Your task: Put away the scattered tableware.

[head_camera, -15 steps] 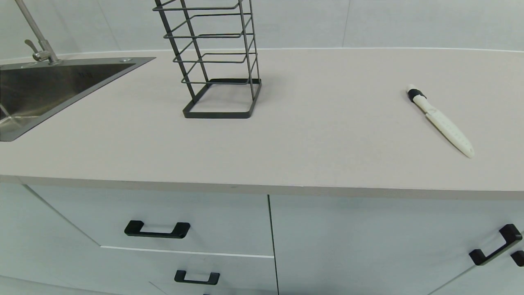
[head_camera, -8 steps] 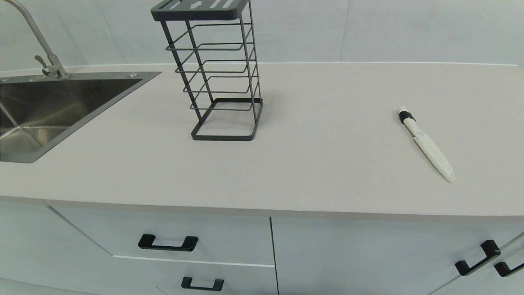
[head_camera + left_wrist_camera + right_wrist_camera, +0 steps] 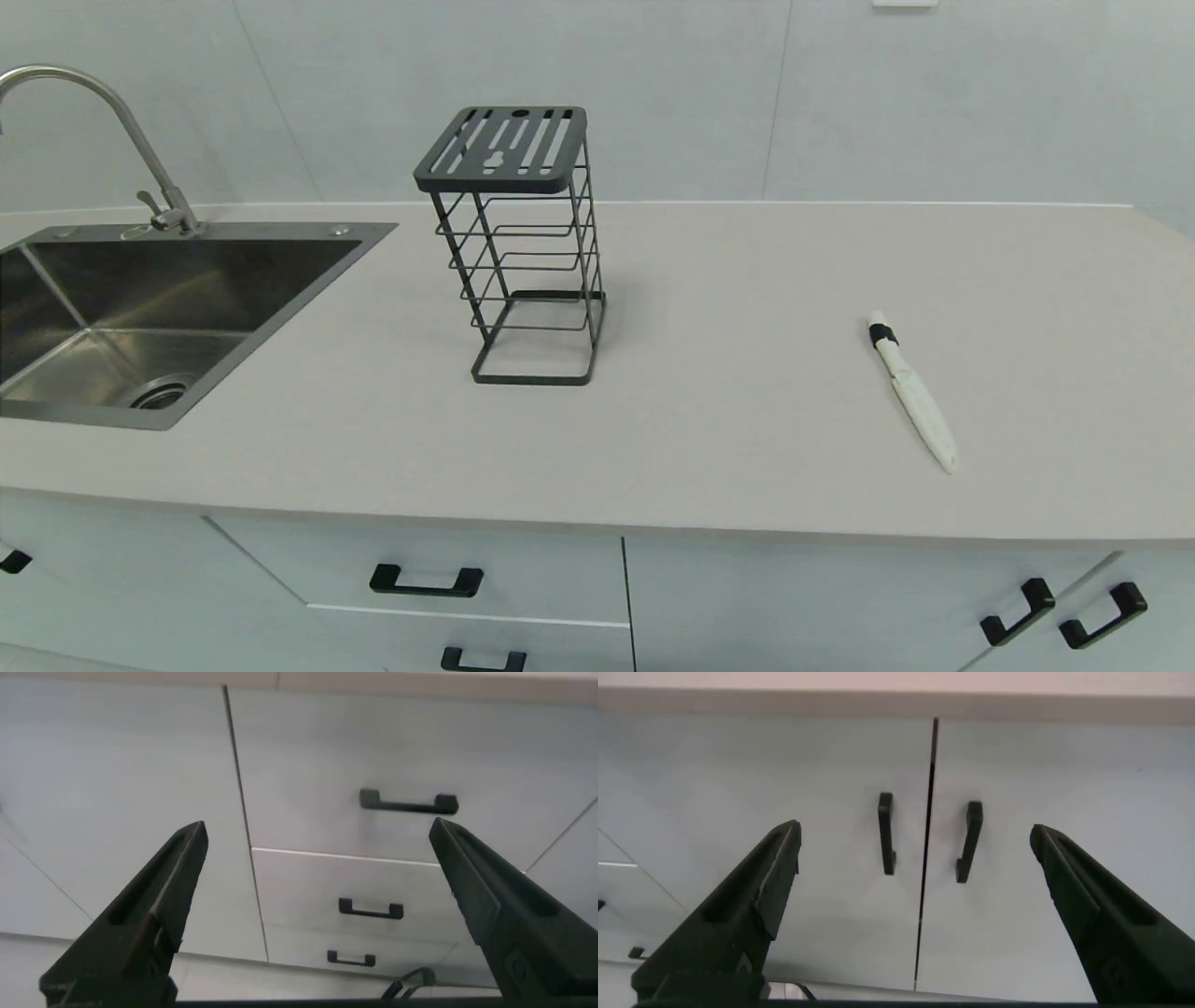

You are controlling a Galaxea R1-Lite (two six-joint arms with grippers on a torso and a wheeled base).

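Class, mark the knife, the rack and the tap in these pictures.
knife (image 3: 915, 403), head view, middle of its pale part.
rack (image 3: 490, 182), head view, front edge of its slotted top.
tap (image 3: 140, 147), head view, on its sloping spout.

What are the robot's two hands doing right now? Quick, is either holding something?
Left hand: open, holding nothing.
Right hand: open, holding nothing.
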